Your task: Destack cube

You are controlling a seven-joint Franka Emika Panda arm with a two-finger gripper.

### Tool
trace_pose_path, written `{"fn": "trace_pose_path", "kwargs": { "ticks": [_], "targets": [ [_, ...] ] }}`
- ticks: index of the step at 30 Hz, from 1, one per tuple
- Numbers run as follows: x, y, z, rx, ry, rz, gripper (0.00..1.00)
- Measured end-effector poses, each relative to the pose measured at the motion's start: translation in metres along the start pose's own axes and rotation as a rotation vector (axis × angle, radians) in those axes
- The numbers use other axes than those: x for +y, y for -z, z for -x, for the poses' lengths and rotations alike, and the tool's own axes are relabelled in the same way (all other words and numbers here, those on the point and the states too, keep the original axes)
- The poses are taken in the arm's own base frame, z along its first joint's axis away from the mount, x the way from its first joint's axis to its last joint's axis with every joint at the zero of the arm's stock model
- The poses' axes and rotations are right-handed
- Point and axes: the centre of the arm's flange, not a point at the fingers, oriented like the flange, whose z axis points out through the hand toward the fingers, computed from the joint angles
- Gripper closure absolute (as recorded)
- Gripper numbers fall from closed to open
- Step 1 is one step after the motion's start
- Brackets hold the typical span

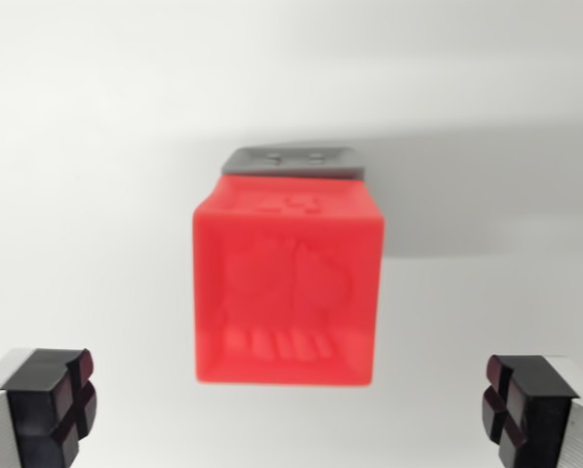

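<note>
Wide open, the end effector (291, 409) holds nothing, with one finger at 7 o'clock and one at 5 o'clock below the red cube (287, 288). That cube sits on a gray cube (293, 161) peeking out at 12 o'clock on the white counter (77, 146). It looks like the reaching step; next the fingers must close on the red cube's sides and lift it off, and I see no boxes or bins.

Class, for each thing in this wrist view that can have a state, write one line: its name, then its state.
red cube: stacked on the grey cube, not gripped, blurred
grey cube: underneath, mostly hidden by the red one, only its far edge showing
gripper: open, fingers wide apart on either side of the red cube, touching nothing
</note>
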Motion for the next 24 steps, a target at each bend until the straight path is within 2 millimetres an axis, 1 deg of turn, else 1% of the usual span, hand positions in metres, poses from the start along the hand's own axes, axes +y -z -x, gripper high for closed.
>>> {"fn": "trace_pose_path", "kwargs": {
  "ticks": [15, 24],
  "targets": [
    [0.000, -0.050, 0.001, 0.001, 0.002, -0.001, 0.00],
    [0.000, -0.067, 0.001, 0.002, 0.003, -0.002, 0.00]
  ]
}}
